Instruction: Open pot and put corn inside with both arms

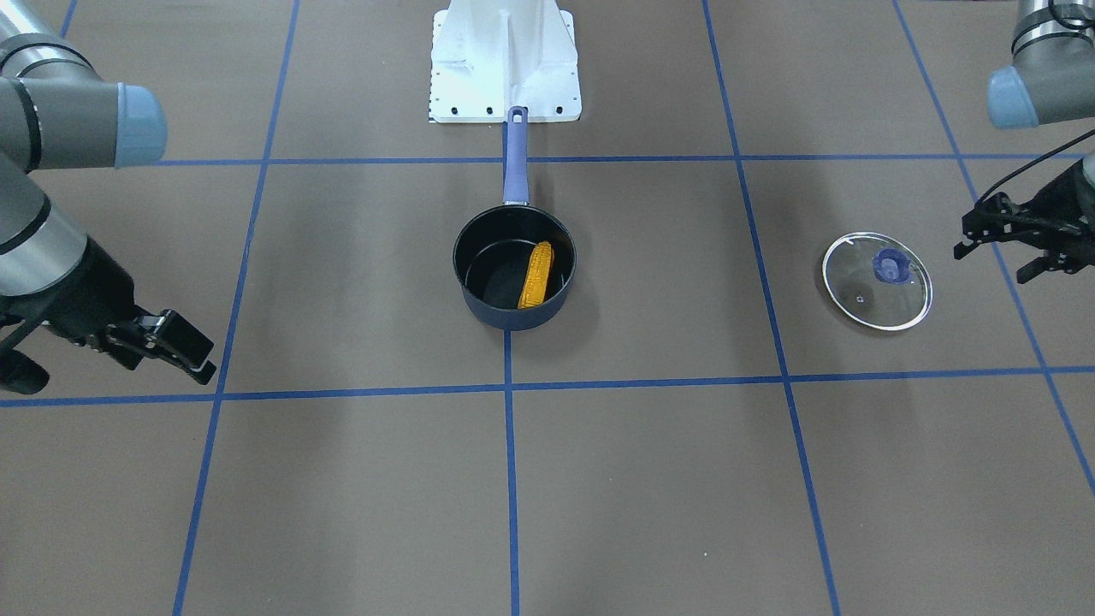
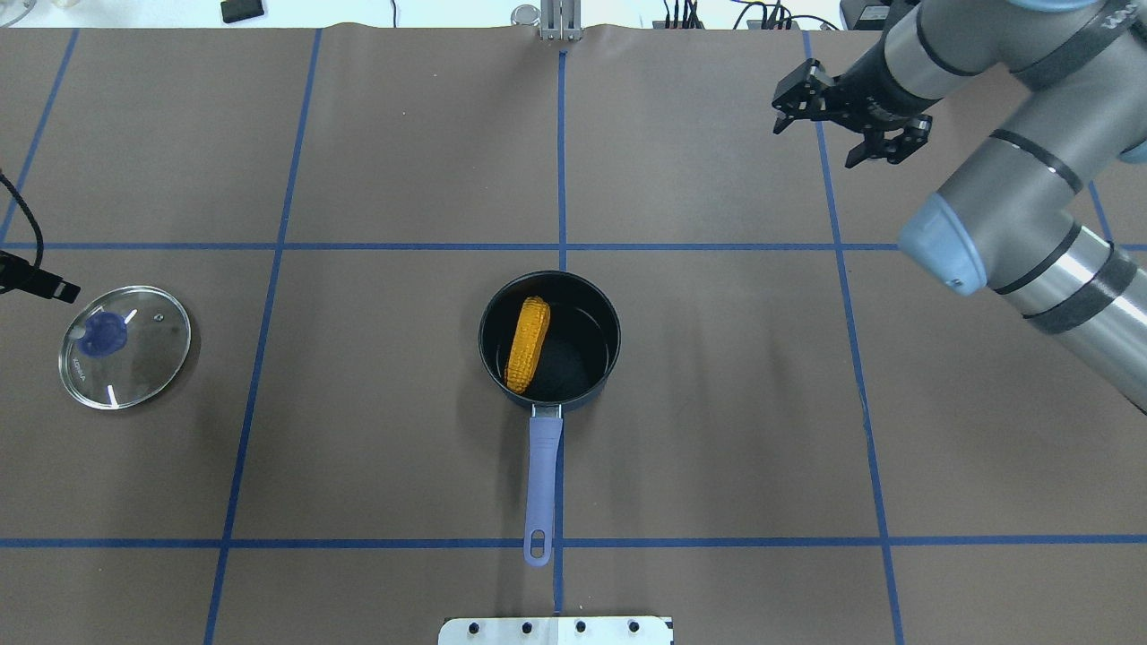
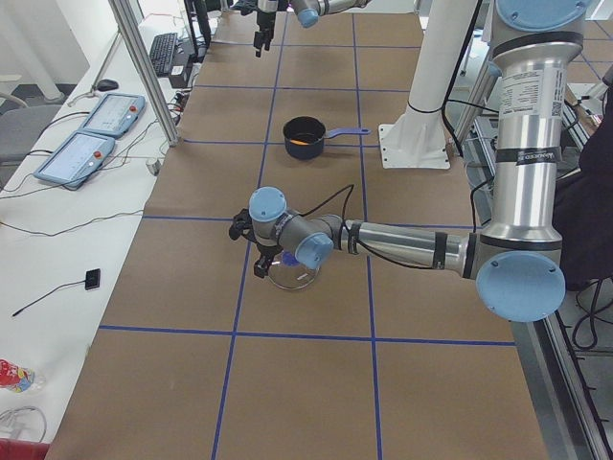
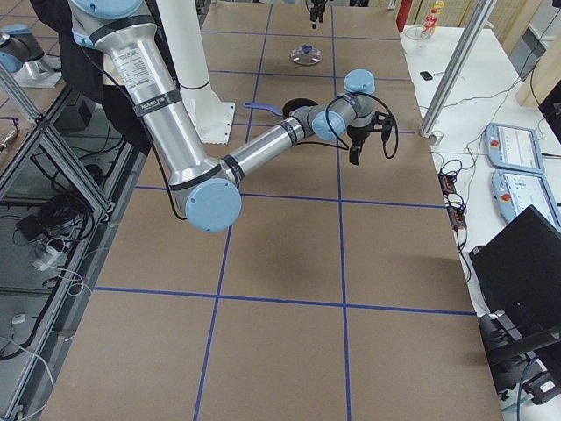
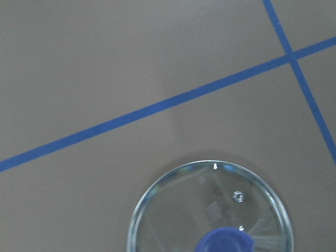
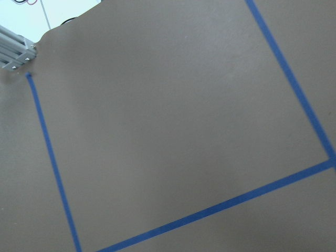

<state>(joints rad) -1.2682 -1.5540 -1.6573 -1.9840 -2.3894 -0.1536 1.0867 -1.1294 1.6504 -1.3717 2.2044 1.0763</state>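
Observation:
The navy pot stands open at the table's middle, its lavender handle toward the robot. The yellow corn lies inside it against the wall; both also show in the front view, the pot and the corn. My left gripper is open and empty, beside the glass lid. My right gripper is open and empty, far from the pot at the back right of the overhead view.
The glass lid with its purple knob lies flat at the robot's left; the left wrist view shows it below. The white robot base plate stands behind the pot handle. Blue tape lines cross the brown table.

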